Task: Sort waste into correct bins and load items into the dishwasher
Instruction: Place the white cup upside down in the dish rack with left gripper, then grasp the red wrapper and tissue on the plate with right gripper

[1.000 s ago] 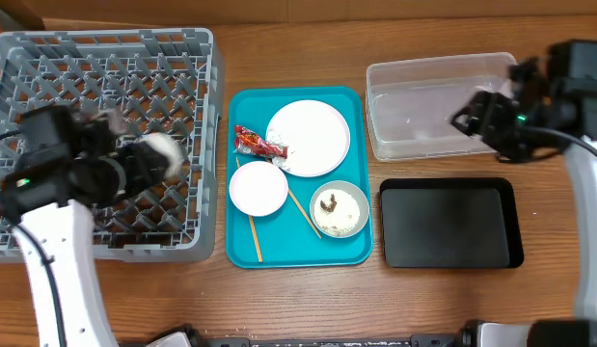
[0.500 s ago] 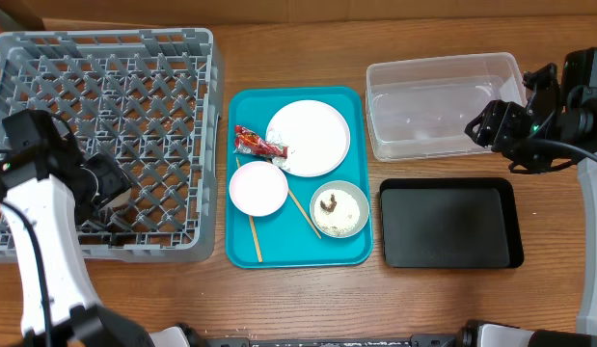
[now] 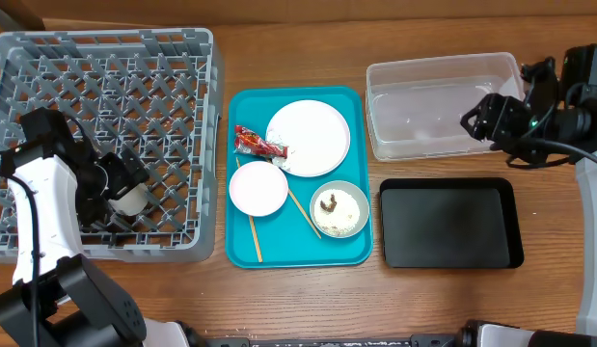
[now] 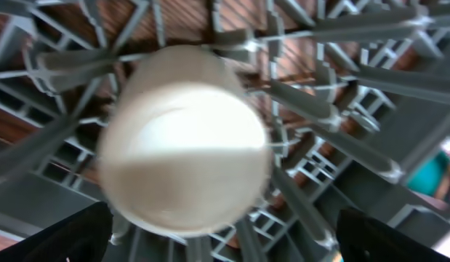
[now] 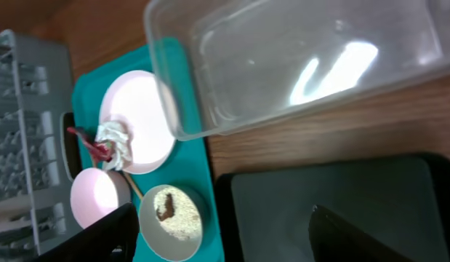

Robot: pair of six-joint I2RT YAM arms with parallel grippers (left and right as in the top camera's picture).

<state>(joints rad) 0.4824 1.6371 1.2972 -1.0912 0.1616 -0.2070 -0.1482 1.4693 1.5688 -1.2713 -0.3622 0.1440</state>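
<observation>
The small white cup (image 3: 133,200) lies in the grey dish rack (image 3: 105,77), and it fills the left wrist view (image 4: 185,138). My left gripper (image 3: 122,181) is open just behind it, the fingers apart from it. My right gripper (image 3: 476,116) is open and empty above the right end of the clear tub (image 3: 377,135). On the teal tray (image 3: 298,253) are the white plate (image 3: 309,137), the pink bowl (image 3: 257,187), the grey-green bowl (image 3: 339,208) with rice and a brown lump, the red wrapper (image 3: 258,145), the tissue (image 5: 113,138) and two chopsticks (image 3: 253,231).
The black tray (image 3: 447,224) sits in front of the clear tub at the right. The dish rack fills the left of the table, its wall close to the teal tray's left edge. Bare wood runs along the front edge.
My left gripper carried the cup down and to the left into the rack and has let go of it. My right gripper has shifted slightly above the tub.
</observation>
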